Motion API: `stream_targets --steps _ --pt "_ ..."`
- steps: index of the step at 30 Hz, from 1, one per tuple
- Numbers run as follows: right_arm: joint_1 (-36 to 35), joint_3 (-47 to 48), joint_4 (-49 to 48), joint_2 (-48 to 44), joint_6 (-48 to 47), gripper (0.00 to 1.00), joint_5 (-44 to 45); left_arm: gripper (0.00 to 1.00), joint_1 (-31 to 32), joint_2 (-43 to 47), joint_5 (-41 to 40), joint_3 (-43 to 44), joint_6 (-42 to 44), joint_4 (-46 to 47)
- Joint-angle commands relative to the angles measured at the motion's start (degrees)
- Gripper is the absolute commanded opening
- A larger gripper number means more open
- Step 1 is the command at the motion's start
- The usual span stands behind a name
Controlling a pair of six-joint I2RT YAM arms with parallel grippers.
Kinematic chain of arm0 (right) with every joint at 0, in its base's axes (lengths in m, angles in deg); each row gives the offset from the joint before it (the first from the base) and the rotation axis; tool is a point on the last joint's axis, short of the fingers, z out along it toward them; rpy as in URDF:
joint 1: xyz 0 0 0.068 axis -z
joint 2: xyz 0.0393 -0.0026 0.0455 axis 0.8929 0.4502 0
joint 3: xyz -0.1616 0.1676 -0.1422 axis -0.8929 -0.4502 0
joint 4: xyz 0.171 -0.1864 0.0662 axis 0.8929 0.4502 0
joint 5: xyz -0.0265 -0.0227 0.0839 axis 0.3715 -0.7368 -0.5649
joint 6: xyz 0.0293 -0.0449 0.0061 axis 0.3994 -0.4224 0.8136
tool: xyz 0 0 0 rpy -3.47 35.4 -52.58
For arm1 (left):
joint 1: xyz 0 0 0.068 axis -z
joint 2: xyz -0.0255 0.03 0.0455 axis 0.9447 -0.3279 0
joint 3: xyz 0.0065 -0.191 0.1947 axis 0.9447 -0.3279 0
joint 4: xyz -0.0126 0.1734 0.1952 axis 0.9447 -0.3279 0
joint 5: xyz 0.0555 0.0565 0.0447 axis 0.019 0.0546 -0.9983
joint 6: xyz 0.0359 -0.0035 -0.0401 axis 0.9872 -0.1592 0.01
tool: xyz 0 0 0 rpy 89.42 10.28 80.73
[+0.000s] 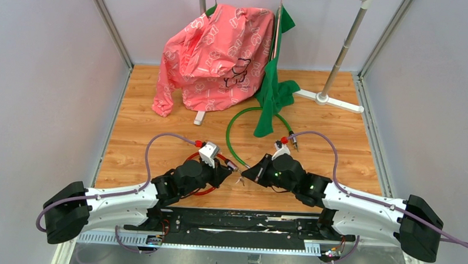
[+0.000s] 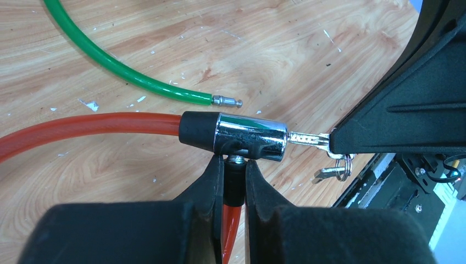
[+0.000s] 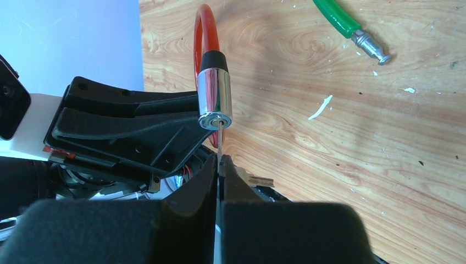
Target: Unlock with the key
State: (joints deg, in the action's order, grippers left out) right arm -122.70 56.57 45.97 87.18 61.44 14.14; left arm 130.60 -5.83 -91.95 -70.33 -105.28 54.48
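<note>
Both arms stretching inward, meeting low at centre frame, left gripper (image 2: 235,166) clamping the lock (image 2: 250,136) from below, right gripper (image 3: 220,166) pinching the key (image 2: 306,139), blade sitting in the keyhole.

Key (image 2: 308,139) tip seemingly inside chrome lock (image 2: 250,135)

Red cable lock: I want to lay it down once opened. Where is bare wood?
Bare wood lies left, in front of the pink garment, and right, in front of the rack foot. The middle is crowded: green cable, left gripper, right gripper.
</note>
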Motion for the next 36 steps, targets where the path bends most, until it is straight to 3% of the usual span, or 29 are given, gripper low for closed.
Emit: stream_targets --steps 1,36 --pt "0.49 -0.25 -2.04 0.55 1.15 0.00 1.73 0.00 -0.29 0.63 -1.00 -0.48 -1.02 3.46" --pt "-0.08 -1.17 -1.07 0.55 4.17 0.00 3.80 0.00 -0.43 0.49 -2.33 -0.53 -3.25 4.12"
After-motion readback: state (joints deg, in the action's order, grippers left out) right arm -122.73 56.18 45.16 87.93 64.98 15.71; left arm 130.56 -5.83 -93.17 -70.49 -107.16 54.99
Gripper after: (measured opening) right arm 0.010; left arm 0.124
